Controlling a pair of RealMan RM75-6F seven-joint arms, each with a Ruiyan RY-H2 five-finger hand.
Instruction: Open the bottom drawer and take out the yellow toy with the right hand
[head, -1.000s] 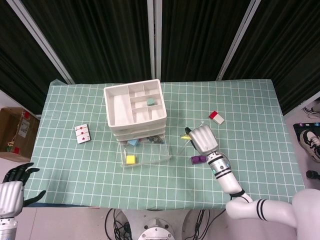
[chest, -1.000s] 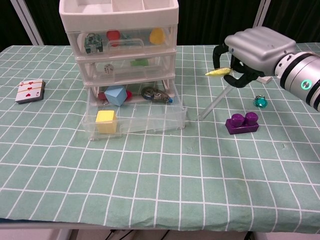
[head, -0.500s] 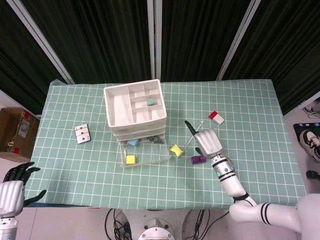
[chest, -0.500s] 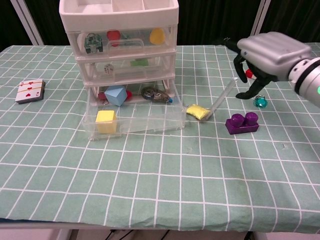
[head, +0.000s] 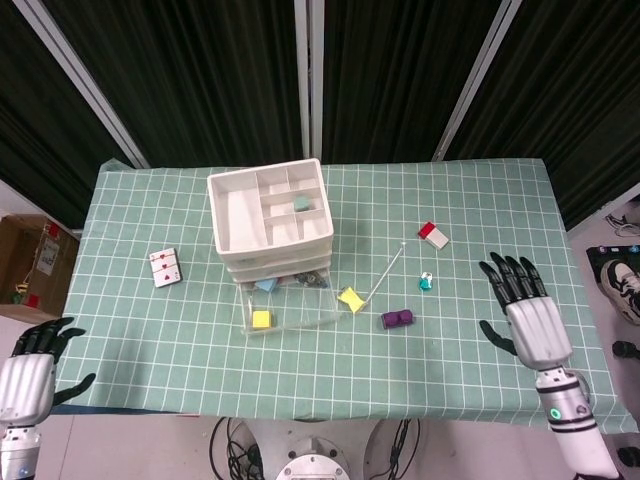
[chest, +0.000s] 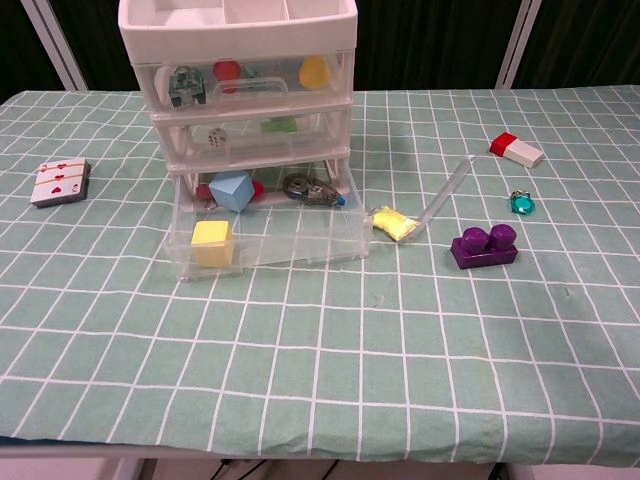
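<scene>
The right hand (head: 528, 325) spreads its fingers (head: 508, 277) released over the green checked tabletop (head: 470, 215), well apart from the flat yellow toy (head: 351, 299) lying beside the pulled-out clear plastic bottom drawer (head: 290, 317), while the left hand (head: 28, 373) hangs released off the tabletop's near corner.

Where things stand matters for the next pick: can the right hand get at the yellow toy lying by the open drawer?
Probably yes. The yellow toy lies outside the bottom drawer; only the low purple brick, the small teal charm and the thin stick lie between it and the open right hand.
</scene>
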